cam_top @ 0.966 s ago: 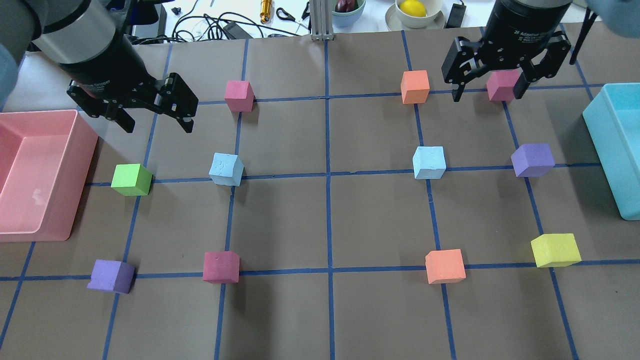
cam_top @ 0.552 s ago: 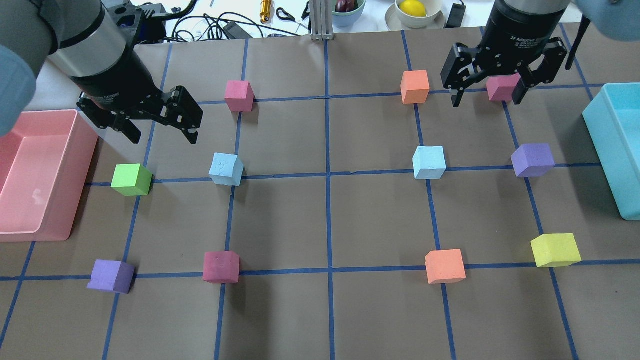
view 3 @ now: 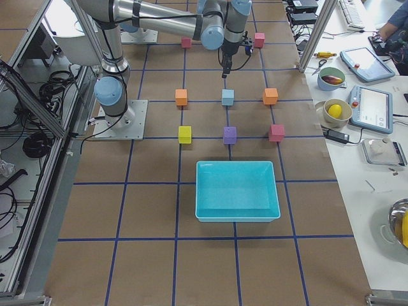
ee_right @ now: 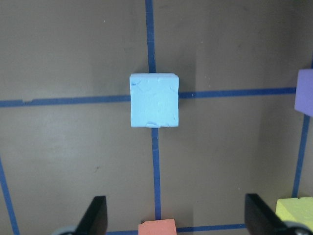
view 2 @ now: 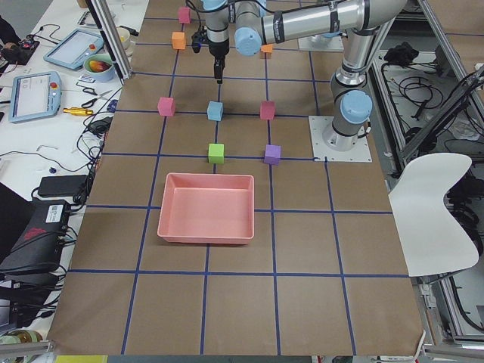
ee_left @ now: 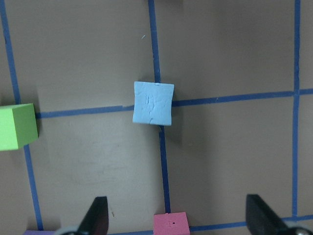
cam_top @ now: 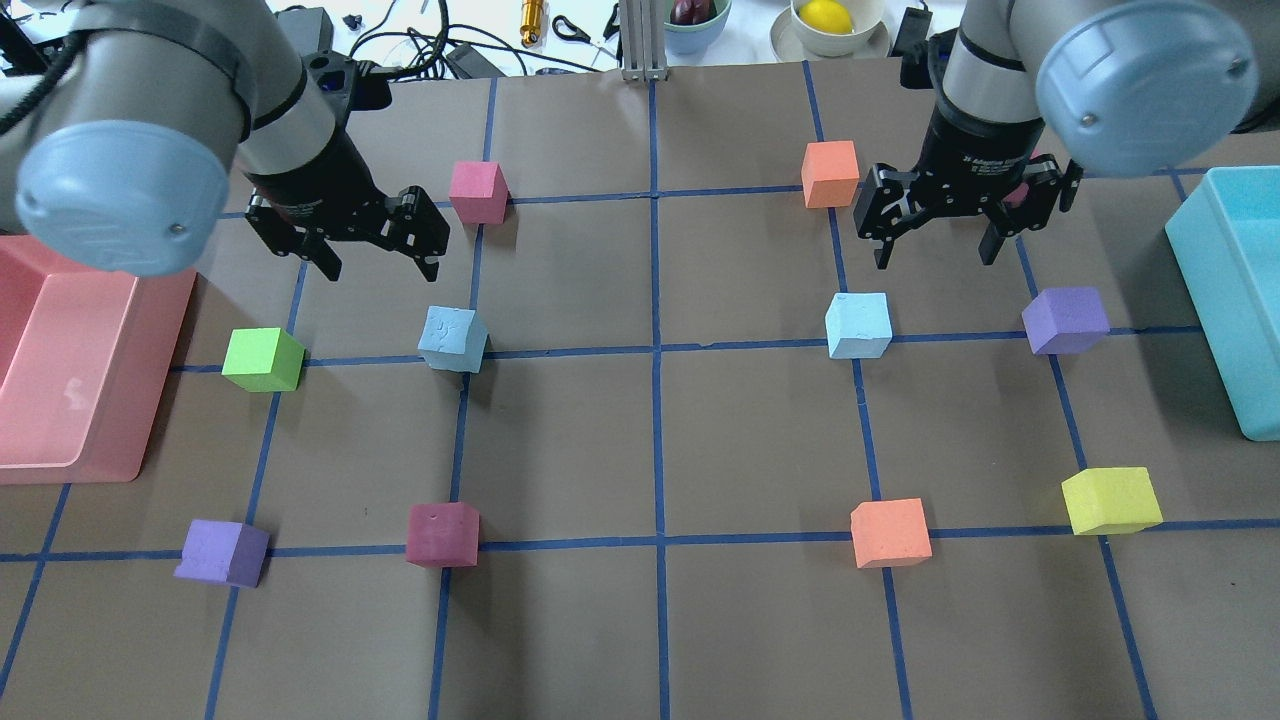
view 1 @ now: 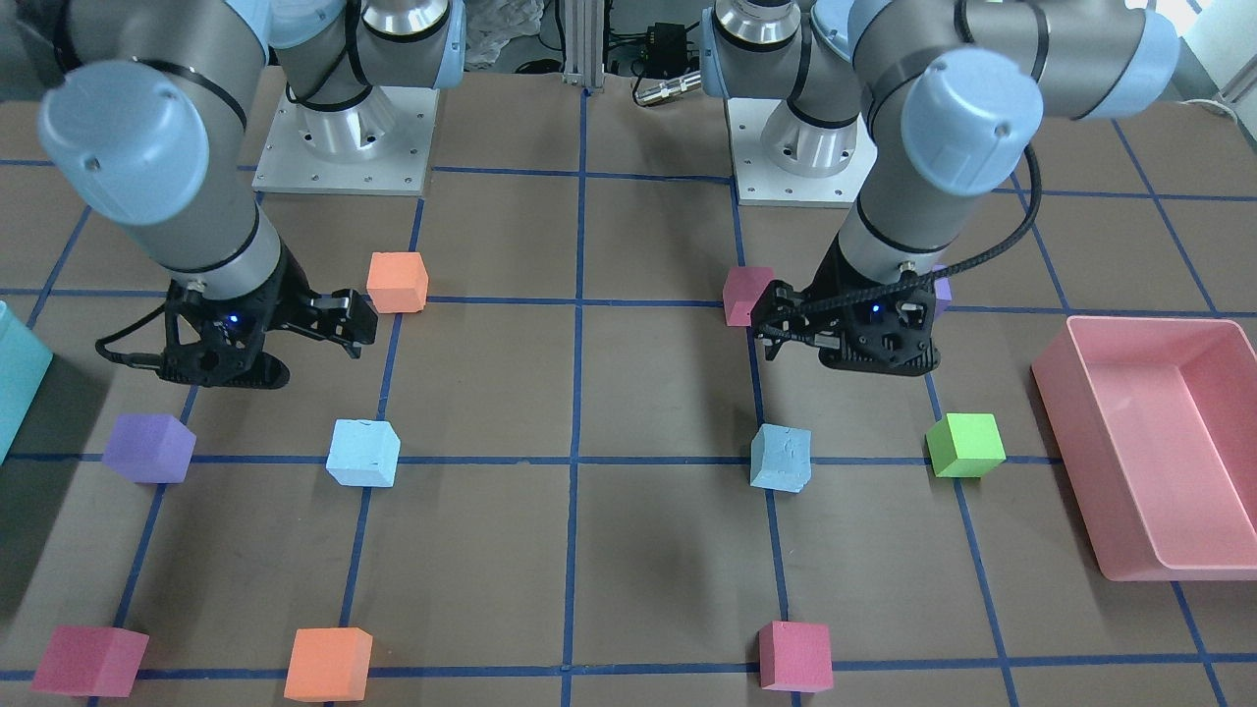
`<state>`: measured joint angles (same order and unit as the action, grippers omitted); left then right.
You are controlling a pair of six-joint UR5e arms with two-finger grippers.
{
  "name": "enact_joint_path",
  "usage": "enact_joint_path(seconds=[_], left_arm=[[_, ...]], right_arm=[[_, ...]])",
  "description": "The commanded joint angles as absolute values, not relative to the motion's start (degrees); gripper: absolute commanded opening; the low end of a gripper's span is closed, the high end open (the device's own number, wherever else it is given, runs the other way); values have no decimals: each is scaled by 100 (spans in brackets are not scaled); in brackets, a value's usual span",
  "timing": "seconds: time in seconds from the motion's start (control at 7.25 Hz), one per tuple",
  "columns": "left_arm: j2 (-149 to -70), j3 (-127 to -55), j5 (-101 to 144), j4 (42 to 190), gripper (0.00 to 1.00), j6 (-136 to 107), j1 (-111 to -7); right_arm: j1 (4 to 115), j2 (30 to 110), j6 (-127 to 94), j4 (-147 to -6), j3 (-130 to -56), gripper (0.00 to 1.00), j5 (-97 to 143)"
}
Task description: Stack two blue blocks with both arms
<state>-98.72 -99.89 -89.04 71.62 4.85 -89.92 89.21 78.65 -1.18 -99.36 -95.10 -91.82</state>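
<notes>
Two pale blue blocks sit apart on the brown table, one on the left [cam_top: 453,339] and one on the right [cam_top: 858,325]. My left gripper [cam_top: 382,265] is open and empty, hovering just behind and left of the left block. My right gripper [cam_top: 935,258] is open and empty, hovering just behind and right of the right block. The left wrist view shows the left block [ee_left: 153,103] ahead of the open fingers [ee_left: 96,218]. The right wrist view shows the right block [ee_right: 154,100] ahead of the open fingers [ee_right: 95,215].
A pink tray [cam_top: 165,380] stands at the left edge and a teal bin [cam_top: 1215,300] at the right. Other cubes stand on the grid: green [cam_top: 262,359], purple [cam_top: 1065,319], pink [cam_top: 478,191], orange [cam_top: 830,173], yellow [cam_top: 1110,499].
Both arms have come down and in towards the blue blocks: the left gripper moved right, the right gripper moved left and nearer. Both stayed open. No block moved.
</notes>
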Motion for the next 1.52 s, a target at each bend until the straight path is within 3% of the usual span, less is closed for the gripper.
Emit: enact_joint_path(seconds=[0.0, 1.1, 1.24, 1.38], left_arm=[[-10291, -10571, -8982, 5998, 100, 693, -8974], [-11188, -10758, -9044, 5379, 100, 686, -8974], [-11232, -10758, -9035, 5370, 100, 607, -8974], [-11276, -10758, -9026, 5361, 100, 606, -8974]], right_arm=[[8921, 7385, -132, -10851, -10026, 100, -9167], [8921, 6469, 140, -11810, -10186, 100, -9123], [8921, 6460, 149, -11873, -10178, 82, -9132], [8921, 6460, 184, -11952, -10178, 15, -9149]])
